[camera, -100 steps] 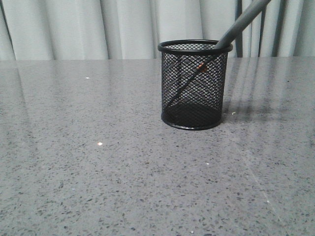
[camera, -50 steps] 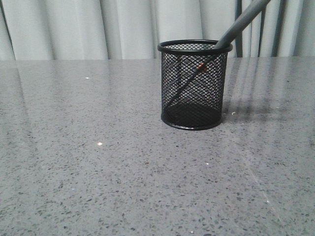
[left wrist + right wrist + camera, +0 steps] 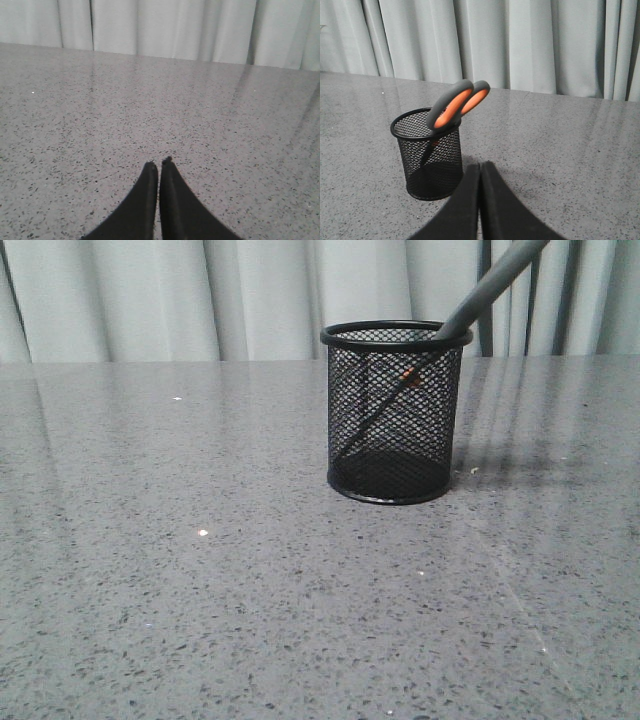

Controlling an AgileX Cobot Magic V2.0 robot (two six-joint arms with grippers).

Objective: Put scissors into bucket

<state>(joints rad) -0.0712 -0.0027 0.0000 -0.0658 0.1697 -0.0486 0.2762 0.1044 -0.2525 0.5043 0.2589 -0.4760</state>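
Scissors orange loops in R wrist only; bucket.

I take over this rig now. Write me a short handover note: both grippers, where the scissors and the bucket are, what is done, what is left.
Left gripper: shut, holding nothing, over bare table.
Right gripper: shut, holding nothing, apart from the bucket.
Scissors: in the bucket, blades down, handles sticking out and leaning on the rim.
Bucket: upright on the table, right of centre in the front view.
Done: scissors are in the bucket and released.
Left: apparently nothing, except parking the arms.
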